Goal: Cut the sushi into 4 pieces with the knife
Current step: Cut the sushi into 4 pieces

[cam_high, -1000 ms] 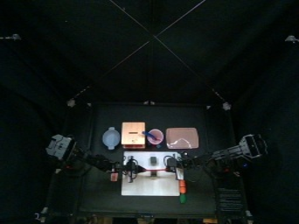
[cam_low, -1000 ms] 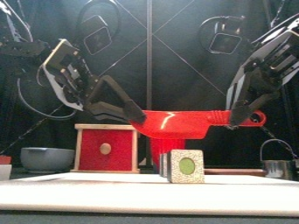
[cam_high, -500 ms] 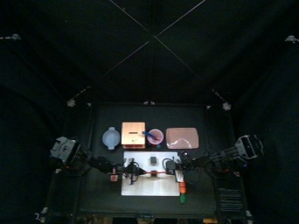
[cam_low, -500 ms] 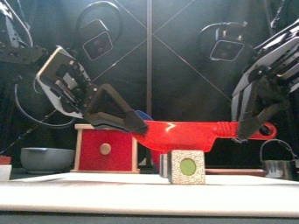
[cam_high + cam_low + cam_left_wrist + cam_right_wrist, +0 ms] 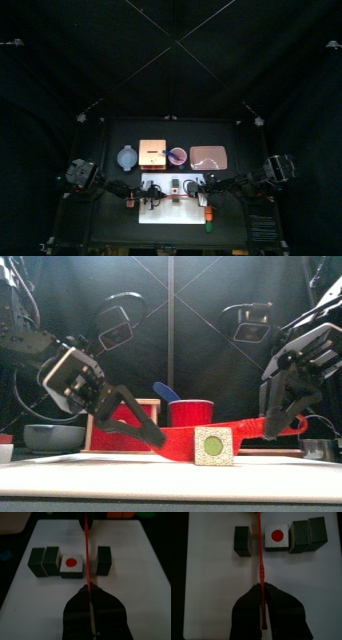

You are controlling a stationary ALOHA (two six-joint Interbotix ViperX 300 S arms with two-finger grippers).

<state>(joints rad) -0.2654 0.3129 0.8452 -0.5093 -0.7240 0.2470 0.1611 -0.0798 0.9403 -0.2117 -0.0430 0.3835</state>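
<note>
Left wrist view: left gripper [image 5: 88, 593] clamps the red knife [image 5: 86, 552], blade between the sushi roll [image 5: 52, 562] and one separated block [image 5: 105, 559]. Right gripper [image 5: 262, 592] grips its other end.

Black back curtain [image 5: 171, 50] filling the upper half, black side curtains [image 5: 34, 150] flanking, small black table [image 5: 243, 135] below, pale glow [image 5: 201, 276] high on the back curtain
</note>
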